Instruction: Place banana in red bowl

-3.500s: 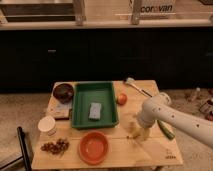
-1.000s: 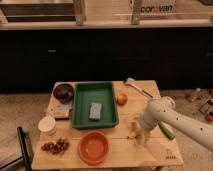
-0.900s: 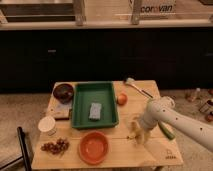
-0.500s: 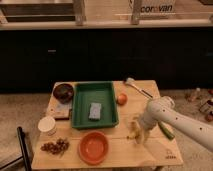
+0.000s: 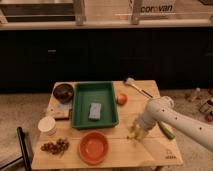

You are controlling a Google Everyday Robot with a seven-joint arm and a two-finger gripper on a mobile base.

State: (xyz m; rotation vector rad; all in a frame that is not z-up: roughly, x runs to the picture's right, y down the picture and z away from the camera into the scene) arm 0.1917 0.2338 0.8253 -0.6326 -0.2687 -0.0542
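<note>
One gripper (image 5: 139,128) at one banana (image 5: 133,134), near one red bowl (image 5: 93,148).

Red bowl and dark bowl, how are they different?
The red bowl is bright orange-red; the dark bowl is deep brown. The red bowl sits at the front edge of the table; the dark bowl sits at the back left, beside the green tray. The red bowl looks wider than the dark bowl. Both are round and upright. The pincer is at the right by the banana, away from both bowls.
</note>
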